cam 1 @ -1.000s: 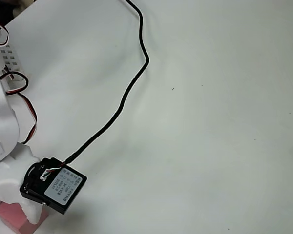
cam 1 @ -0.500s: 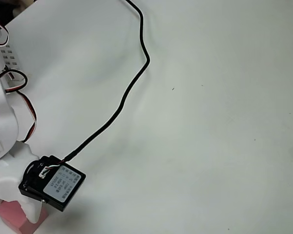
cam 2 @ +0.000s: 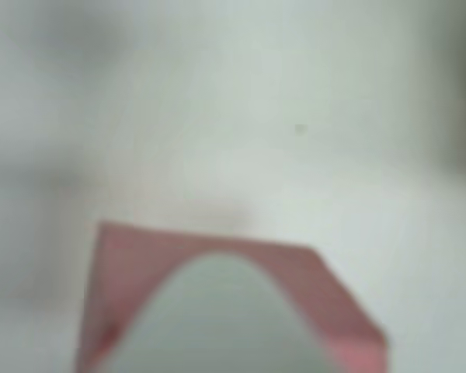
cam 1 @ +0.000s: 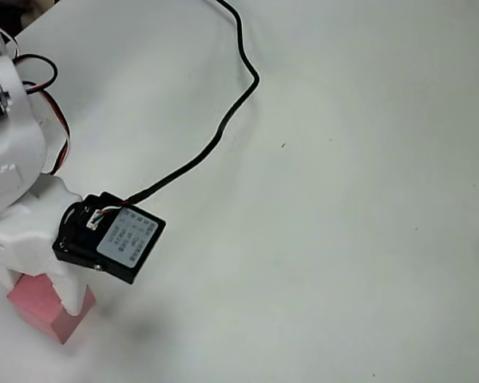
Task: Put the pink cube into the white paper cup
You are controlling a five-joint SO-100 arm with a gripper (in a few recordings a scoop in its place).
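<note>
Where the wrist view looks down from closest range, a rounded white fingertip [cam 2: 217, 318] fills the lower middle of the picture, blurred, with the pink cube [cam 2: 140, 264] directly behind and around it. The cube's flat faces spread to either side of the finger, one corner reaching toward the lower right. Beyond it lies pale table [cam 2: 295, 93], soft and out of focus, marked by one small dark speck.

Seen from overhead, the white arm [cam 1: 16, 159] enters at the left edge and bends down toward the lower left corner of the picture. The gripper [cam 1: 44, 279] is closed on the pink cube [cam 1: 60, 315], its white fingers pressed against the block's top and sides. A faint shadow falls on the table to the cube's right. The black camera module [cam 1: 112, 237], bearing a grey label, juts out just above and to the right of the cube. From it a black cable [cam 1: 223, 120] snakes up across the white table [cam 1: 343, 239] to the top edge. Red and black wires loop beside the arm's upper joints. A small dark object touches the far right edge, too cropped to identify.
</note>
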